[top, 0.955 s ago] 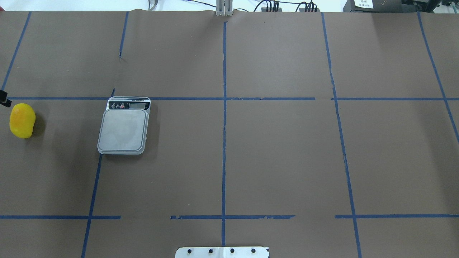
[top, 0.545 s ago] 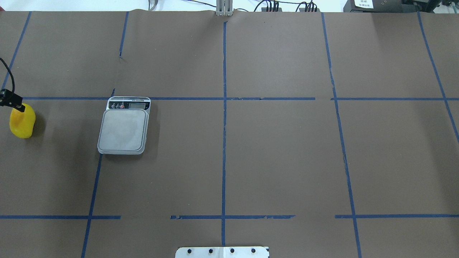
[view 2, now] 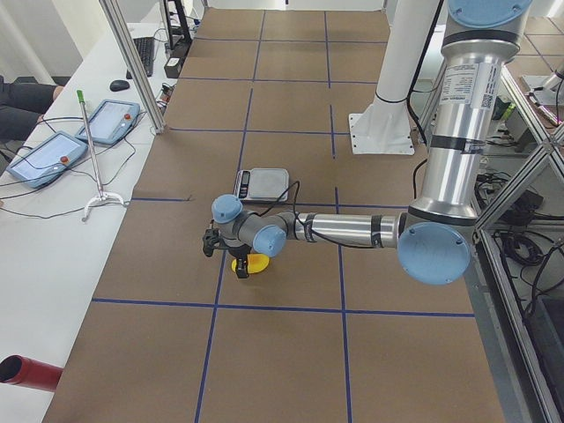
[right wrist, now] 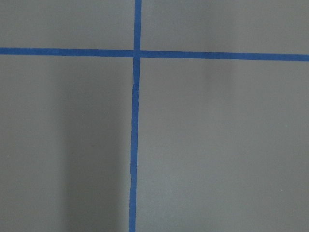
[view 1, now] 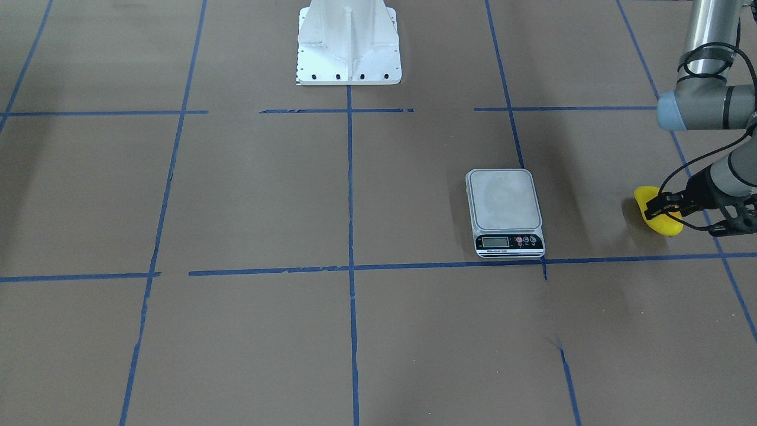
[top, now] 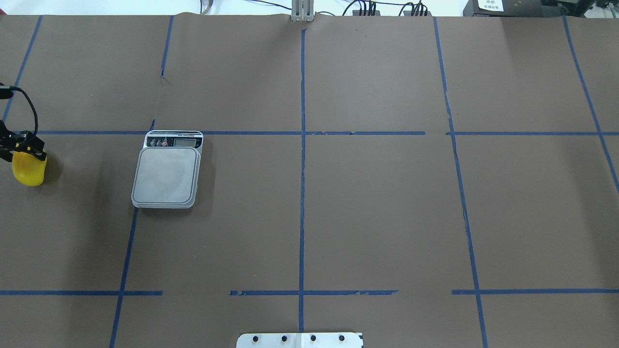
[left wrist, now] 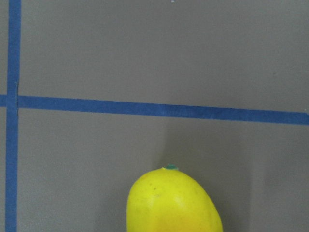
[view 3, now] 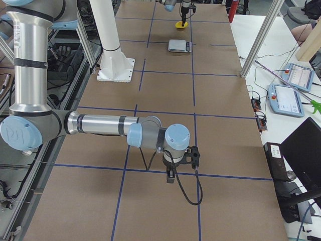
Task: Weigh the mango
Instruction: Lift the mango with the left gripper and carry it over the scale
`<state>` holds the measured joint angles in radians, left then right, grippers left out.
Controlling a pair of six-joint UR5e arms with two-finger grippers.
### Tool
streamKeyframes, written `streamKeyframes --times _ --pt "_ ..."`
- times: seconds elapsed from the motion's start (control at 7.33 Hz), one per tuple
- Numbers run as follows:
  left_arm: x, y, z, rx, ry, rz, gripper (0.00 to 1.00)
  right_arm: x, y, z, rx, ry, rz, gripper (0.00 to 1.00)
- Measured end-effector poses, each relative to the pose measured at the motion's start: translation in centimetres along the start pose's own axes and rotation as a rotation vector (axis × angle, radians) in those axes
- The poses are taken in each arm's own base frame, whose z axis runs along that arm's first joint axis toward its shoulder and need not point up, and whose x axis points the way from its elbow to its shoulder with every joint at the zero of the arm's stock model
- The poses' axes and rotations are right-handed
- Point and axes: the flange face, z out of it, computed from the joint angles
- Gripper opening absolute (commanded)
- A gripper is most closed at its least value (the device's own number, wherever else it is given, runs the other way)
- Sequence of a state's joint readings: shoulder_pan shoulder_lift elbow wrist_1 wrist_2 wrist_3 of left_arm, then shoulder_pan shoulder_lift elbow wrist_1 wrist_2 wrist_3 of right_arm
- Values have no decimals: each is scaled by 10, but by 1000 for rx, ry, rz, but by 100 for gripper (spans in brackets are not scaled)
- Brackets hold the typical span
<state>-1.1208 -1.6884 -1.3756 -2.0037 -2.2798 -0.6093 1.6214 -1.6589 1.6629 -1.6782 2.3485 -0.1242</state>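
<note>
— Left gripper (view 1: 662,207) is coming in over the mango (top: 29,171) now, see? A second ago it was only poking in at the table's (top: 387,193) edge, beside the fruit's far end. Now it is covering that end.

— Is it gripping yet?

— I cannot tell. From behind the robot the fingers are blocking my view of the gap, and the wrist camera is showing only the fruit's rounded tip, low in its picture, with no fingers. So wide or narrow, I am not guessing.

— And the mango itself?

— It is lying where it was, flat on the brown paper at the robot's far left, well apart from the scale (top: 167,174). It is not moving or lifting.

— So nothing is being weighed.

— Not yet. The scale's platform is sitting bare. I am reading this as the reach finishing and the grasp about to start; the carry across and the set-down are all still to come.

— What is the other arm doing?

— The right gripper (view 3: 170,173) is hanging well above bare paper at the opposite end. I am seeing it only from the side, so I cannot tell how its fingers are standing either.
</note>
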Motion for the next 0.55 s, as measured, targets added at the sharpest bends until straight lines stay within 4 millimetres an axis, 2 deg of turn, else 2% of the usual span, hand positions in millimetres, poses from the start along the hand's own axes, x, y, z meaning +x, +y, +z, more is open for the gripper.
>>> streamKeyframes --times 0.14,0.27,0.55 --pt "4 0 -1 3 5 9 0 0 0 0 0 0 0 100" --pt "20 0 -15 24 23 32 0 0 0 0 0 0 0 100" --pt "80 -2 -70 76 64 42 0 0 0 0 0 0 0 100"
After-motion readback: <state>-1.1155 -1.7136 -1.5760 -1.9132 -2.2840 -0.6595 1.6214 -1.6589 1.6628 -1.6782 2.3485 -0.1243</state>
